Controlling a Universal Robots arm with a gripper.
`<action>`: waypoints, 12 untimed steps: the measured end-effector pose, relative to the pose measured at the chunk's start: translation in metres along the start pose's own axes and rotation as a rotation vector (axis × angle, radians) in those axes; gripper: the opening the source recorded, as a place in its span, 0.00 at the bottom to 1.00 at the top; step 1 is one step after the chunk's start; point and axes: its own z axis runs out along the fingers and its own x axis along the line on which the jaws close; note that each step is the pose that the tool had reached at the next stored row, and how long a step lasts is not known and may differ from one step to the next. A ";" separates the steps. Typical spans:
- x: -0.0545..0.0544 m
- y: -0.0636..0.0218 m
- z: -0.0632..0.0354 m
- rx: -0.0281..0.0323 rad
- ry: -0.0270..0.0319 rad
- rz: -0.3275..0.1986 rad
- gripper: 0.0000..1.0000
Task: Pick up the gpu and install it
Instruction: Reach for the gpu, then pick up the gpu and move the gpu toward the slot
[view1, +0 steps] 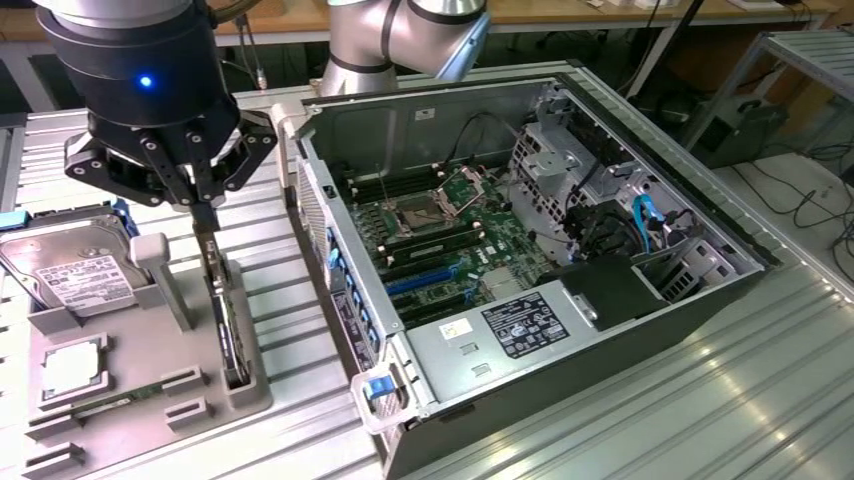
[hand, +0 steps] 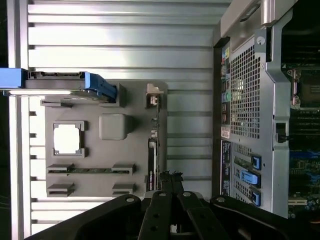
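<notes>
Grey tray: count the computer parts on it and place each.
4: hard drive at one end; processor chip beside it; memory stick beyond the chip; gpu on edge nearest the computer case, claw closed above it.

Gpu (view1: 227, 330): black face, pale metal bracket. End effector (view1: 203, 228): black, blue indicator light on its body. Holder tray (view1: 147, 410): plain grey. Hard drive (view1: 64, 270): silver, white label, blue carrier. Processor chip (view1: 74, 365): silver. Motherboard (view1: 494, 250): green, blue slots. Computer case (view1: 467, 372): grey. Surface (view1: 721, 400): silver, ribbed

Bare table strip (view1: 287, 300) between tray (view1: 174, 350) and case (view1: 387, 135)
</notes>
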 end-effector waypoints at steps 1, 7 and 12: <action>0.000 -0.0001 0.0000 -0.0001 -0.0001 0.000 0.11; 0.000 -0.0001 0.0000 -0.0001 -0.0001 0.000 0.11; 0.000 -0.0001 0.0000 -0.0001 -0.0001 0.000 0.11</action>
